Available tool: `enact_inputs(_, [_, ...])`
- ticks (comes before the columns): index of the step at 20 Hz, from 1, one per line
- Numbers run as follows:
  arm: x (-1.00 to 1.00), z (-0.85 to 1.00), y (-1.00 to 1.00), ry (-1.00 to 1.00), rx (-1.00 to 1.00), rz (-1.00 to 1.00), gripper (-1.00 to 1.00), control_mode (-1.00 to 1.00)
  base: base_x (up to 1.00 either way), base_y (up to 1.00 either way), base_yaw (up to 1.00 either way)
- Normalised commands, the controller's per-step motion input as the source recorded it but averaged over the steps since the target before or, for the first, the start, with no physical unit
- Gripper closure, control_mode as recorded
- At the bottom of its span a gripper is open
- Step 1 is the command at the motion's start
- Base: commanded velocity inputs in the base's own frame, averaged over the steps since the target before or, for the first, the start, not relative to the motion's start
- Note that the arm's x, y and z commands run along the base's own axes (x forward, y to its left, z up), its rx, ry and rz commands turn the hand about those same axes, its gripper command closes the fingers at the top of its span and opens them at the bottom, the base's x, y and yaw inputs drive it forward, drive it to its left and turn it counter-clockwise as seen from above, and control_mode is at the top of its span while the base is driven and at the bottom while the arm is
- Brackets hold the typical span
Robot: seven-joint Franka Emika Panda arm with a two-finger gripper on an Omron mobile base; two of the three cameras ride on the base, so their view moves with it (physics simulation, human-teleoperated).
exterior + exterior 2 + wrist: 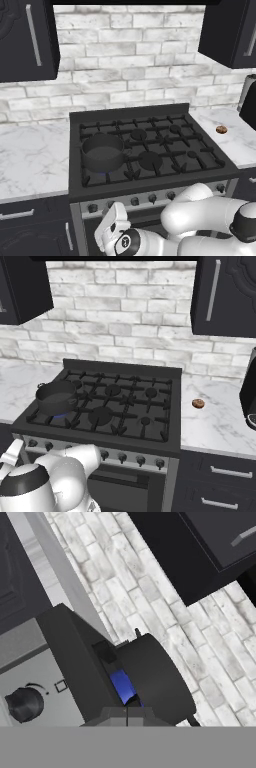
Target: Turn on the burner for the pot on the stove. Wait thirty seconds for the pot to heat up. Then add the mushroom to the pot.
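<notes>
Stove (150, 145): a wide black gas range is sitting between two stretches of marble bench (30, 160), with black grates over several round burners and a row of small dark knobs (122, 457) running along its silvery front strip.
Pot (103, 152): a dark grey, low metal pot is standing on the near-left corner of the grates; in the right base view it (56, 397) is showing a short stub handle on its far-left side.
Burner (107, 173): a small blue flame is glowing under the pot's near edge; in the hand view the blue (122, 684) is showing between the pot's underside and the stove top.
Mushroom (221, 129): a tiny brown rounded lump is lying on the bench to the right of the stove, well apart from the pot; the right base view is placing it (198, 403) just beside the stove's right edge.
End effector (111, 225): it is sitting low in front of the stove, below the knob strip near its left end, with its jaws closed and gripping nothing.
Hand view: it is looking up past the stove's near-left corner at the pot (152, 679), with one knob (24, 704) on the front strip nearby.
Surroundings: a white brick wall (135, 55) is standing behind the stove, with dark cabinets (225, 296) hanging on either side.
</notes>
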Motion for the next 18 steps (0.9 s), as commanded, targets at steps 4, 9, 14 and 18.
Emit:
enact_inputs(4, [0.0,0.0,0.0,0.0,0.0,0.0,1.0,-1.0,0.0,0.0,0.0])
enact_inputs(9, [0.0,0.0,0.0,0.0,0.0,0.0,1.0,-1.0,0.0,0.0,0.0])
enact_inputs(14, [0.0,0.0,0.0,0.0,0.0,0.0,1.0,-1.0,0.0,0.0,0.0])
enact_inputs(18, [0.0,0.0,0.0,0.0,0.0,0.0,1.0,-1.0,0.0,0.0,0.0])
